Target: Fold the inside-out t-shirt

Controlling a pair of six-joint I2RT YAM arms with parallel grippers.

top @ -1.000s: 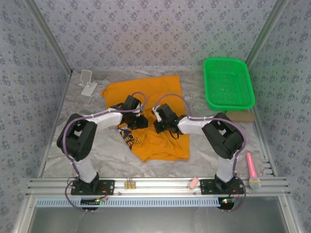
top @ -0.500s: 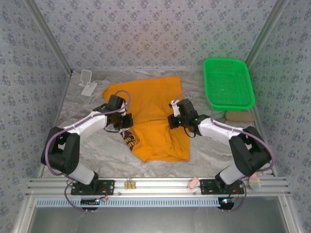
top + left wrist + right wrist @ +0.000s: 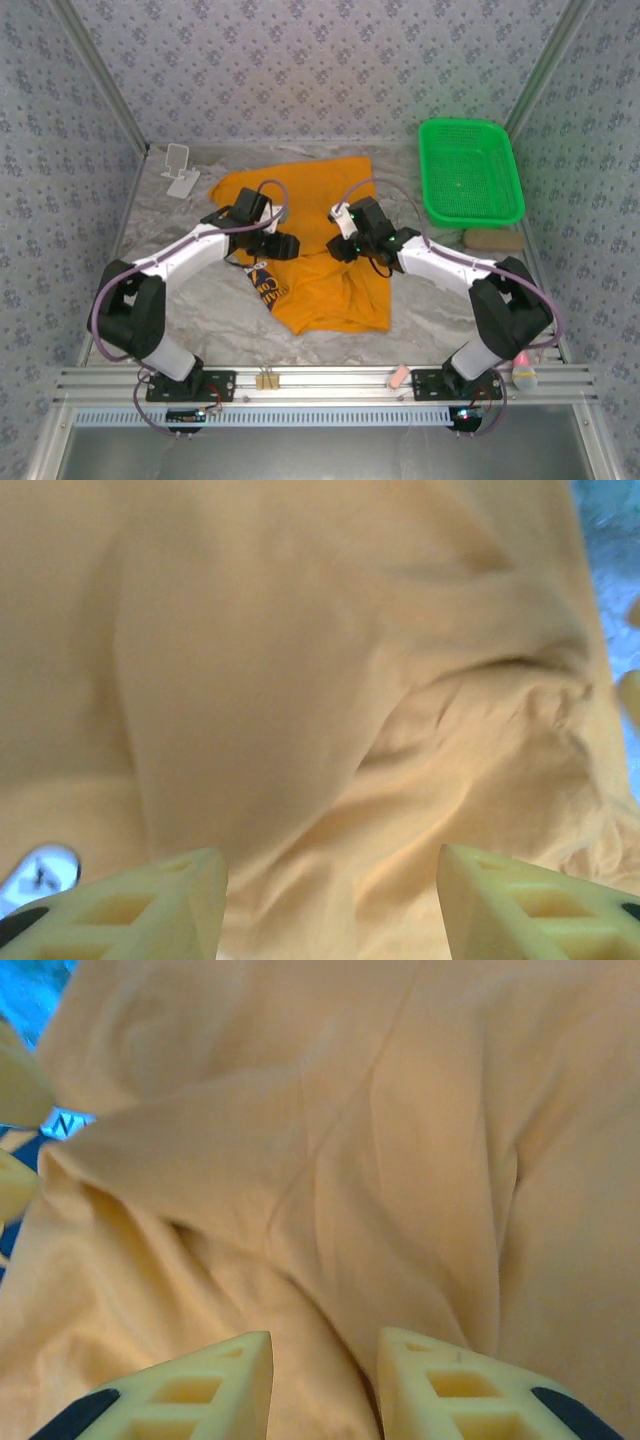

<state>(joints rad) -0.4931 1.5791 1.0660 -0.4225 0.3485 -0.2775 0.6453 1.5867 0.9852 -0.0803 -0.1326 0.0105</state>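
My left pincer stands about half open and my right pincer narrowly parted, both empty over the t-shirt lying mid-table. A finger snagging the loose cloth on lift-off could drag the fold apart.

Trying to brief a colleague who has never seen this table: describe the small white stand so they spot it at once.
Look to the far left corner of the table. Just left of the orange t-shirt is the small white stand, a tilted panel on a flat foot. It is the only white thing there; the green basket sits at the far right.
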